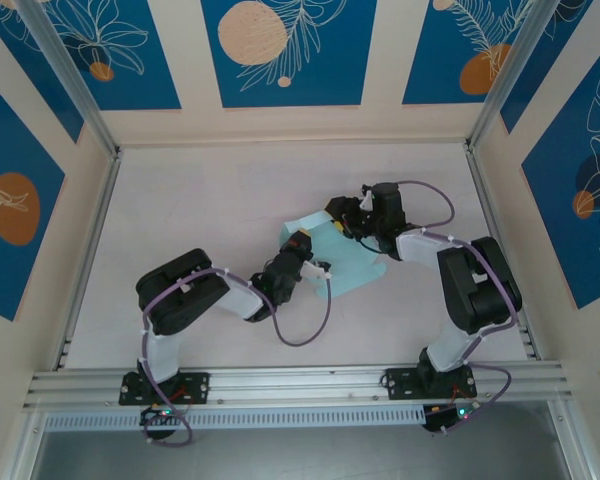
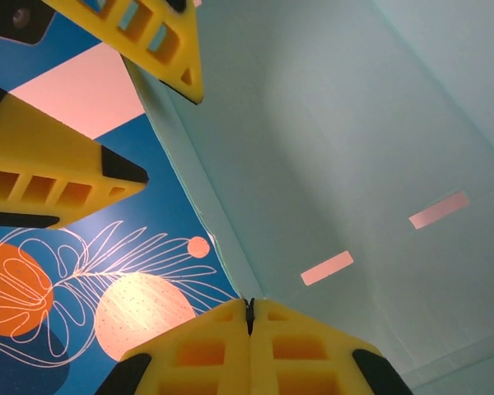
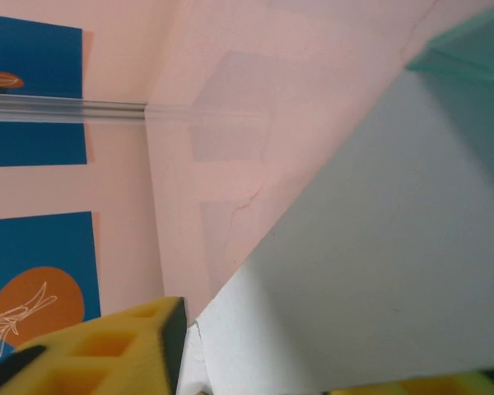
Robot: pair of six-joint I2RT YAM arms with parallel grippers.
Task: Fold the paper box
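The box (image 1: 352,262) sits mid-frame on the worktop (image 1: 200,200). Left claw (image 2: 249,311) is closed, pinching the box's left edge. Right claw (image 1: 337,216), at its upper edge, stands open, its fingers straddling the card.

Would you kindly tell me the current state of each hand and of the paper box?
paper box: an open creased sheet, not yet folded into a box.
left hand: shut, pinching the sheet's edge.
right hand: open, fingers either side of the sheet's edge.
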